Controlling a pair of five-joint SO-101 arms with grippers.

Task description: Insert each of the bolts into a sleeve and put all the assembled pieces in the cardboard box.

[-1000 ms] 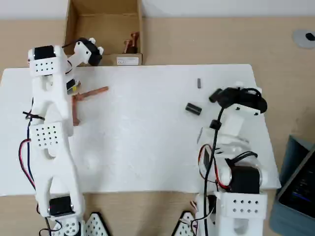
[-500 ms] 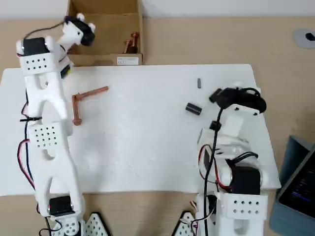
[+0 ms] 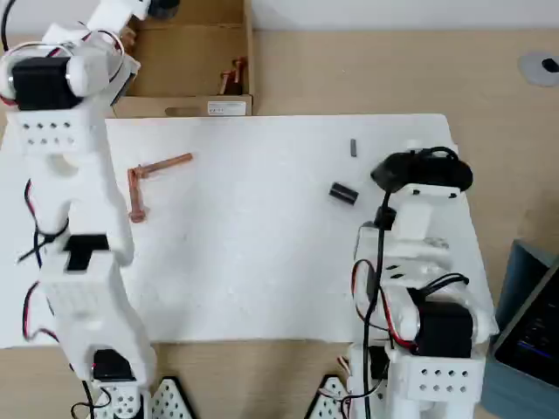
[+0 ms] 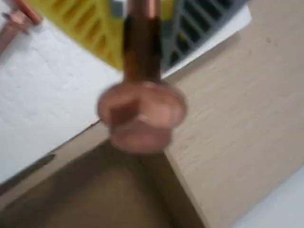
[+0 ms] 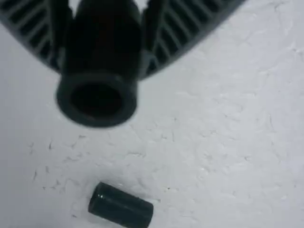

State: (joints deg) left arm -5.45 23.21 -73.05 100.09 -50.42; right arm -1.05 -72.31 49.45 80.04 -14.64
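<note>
Because the left claw [image 4: 142, 21], clamped on a bolt [image 4: 141, 111], hangs over the box [image 3: 188, 61] corner, carry it inward before releasing; right claw [image 5: 102, 28] clasps a sleeve [image 5: 99, 97].

The bolt [image 4: 141, 109] is shiny coppery metal (smooth), the sleeve [image 5: 98, 61] dull black plastic, the box [image 3: 188, 52] plain cardboard, the white mat [image 3: 262, 253] rough.

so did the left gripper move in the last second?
Yes. The left gripper went away from the white mat, from the near wall of the cardboard box to farther along its left wall.
</note>
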